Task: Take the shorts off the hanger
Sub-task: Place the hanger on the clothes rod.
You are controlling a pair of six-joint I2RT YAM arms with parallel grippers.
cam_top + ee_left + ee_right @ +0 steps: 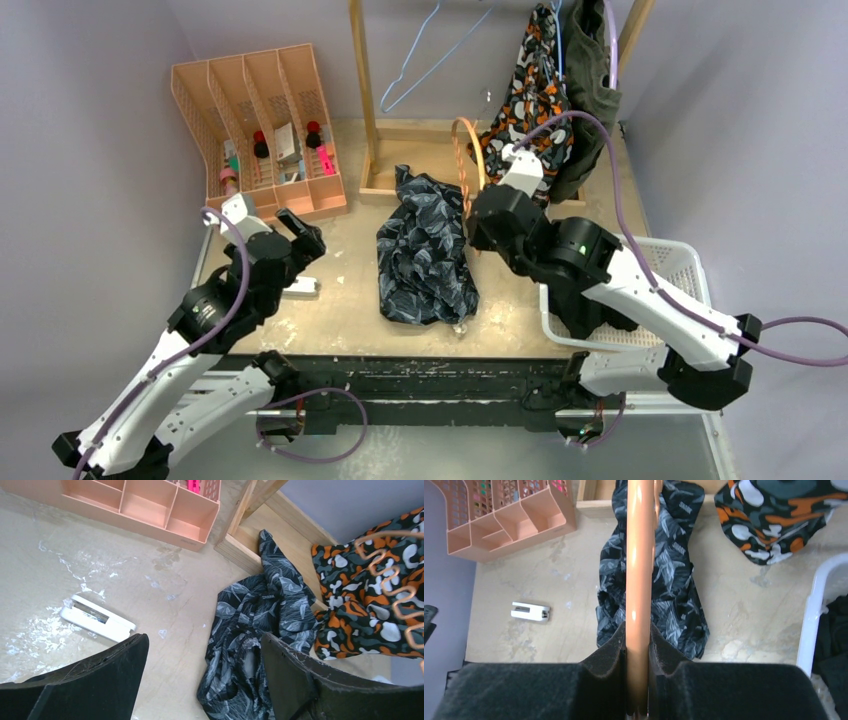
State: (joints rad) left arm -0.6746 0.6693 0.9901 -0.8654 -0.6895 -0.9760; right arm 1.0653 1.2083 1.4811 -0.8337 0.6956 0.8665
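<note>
The dark blue-grey patterned shorts (pixel 425 250) (pixel 260 615) (pixel 674 580) lie crumpled on the table, off any hanger. My right gripper (pixel 474 203) (pixel 639 645) is shut on a bare orange hanger (pixel 465 160) (pixel 639 555) held upright above them. The camouflage shorts (pixel 530 90) (pixel 360 610) and the olive green shorts (pixel 590 90) hang from the wooden rack behind. Left of the patterned shorts, my left gripper (pixel 300 235) (pixel 202 645) stands open with nothing between its fingers. Black shorts (pixel 834 650) lie in the white basket (pixel 685 265).
A pink desk organizer (pixel 260 130) (pixel 150 505) stands at the back left. A small white object (pixel 300 287) (pixel 97 618) lies by my left gripper. The wooden rack's base (pixel 245 550) sits behind the shorts, and a blue wire hanger (pixel 430 50) hangs on the rack.
</note>
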